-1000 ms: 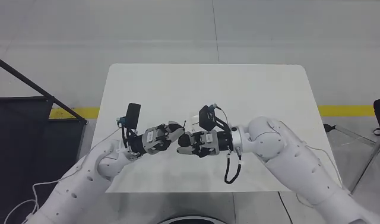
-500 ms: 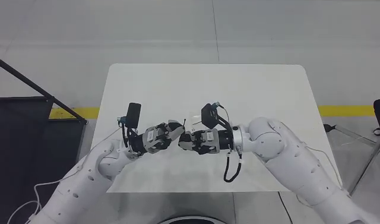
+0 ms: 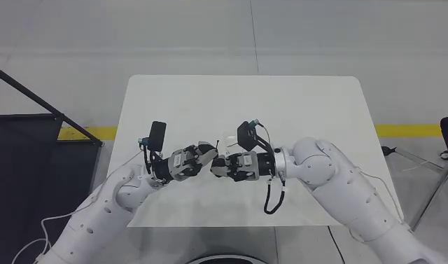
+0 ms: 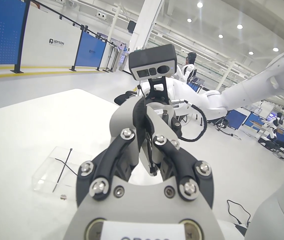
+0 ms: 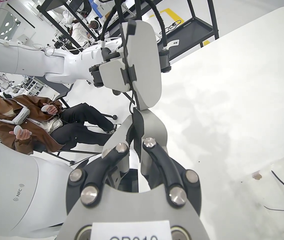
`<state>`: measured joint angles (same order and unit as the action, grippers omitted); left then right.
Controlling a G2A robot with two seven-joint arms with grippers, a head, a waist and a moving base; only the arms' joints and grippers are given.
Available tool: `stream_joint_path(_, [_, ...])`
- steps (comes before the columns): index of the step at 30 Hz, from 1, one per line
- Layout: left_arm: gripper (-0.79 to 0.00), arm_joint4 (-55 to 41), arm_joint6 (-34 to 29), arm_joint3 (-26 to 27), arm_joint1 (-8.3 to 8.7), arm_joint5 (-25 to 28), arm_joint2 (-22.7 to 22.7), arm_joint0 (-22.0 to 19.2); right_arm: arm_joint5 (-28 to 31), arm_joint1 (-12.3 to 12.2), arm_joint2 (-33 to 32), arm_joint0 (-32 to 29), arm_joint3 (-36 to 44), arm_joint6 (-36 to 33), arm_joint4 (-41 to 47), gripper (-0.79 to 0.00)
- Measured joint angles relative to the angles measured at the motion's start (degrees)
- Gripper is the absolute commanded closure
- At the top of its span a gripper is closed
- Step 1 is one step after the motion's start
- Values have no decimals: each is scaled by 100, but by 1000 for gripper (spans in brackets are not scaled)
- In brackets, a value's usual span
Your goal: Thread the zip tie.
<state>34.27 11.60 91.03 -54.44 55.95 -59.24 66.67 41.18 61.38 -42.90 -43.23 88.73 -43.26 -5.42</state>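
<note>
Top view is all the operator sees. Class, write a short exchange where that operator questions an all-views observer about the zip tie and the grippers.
Operator: Are the left gripper and the right gripper both shut?
Observer: Yes, both on one zip tie, with a short stretch bare between them.
Operator: Any spares nearby?
Observer: Yes, spare ties lie in a clear tray on the table.

logo (image 4: 56,42) on white wall panel (image 4: 42,51)
</note>
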Motion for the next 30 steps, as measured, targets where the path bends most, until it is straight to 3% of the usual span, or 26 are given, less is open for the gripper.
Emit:
stream_joint_path(22, [-129,-506,-419,-136,-94,206,-182,76,50,-48,-220,-93,232,-533,-164,0])
stream_joint_path(30, [-268,-784,-738,-116,-55,205,-159,61,-10,-74,-284,-135,318,-697,-207,0])
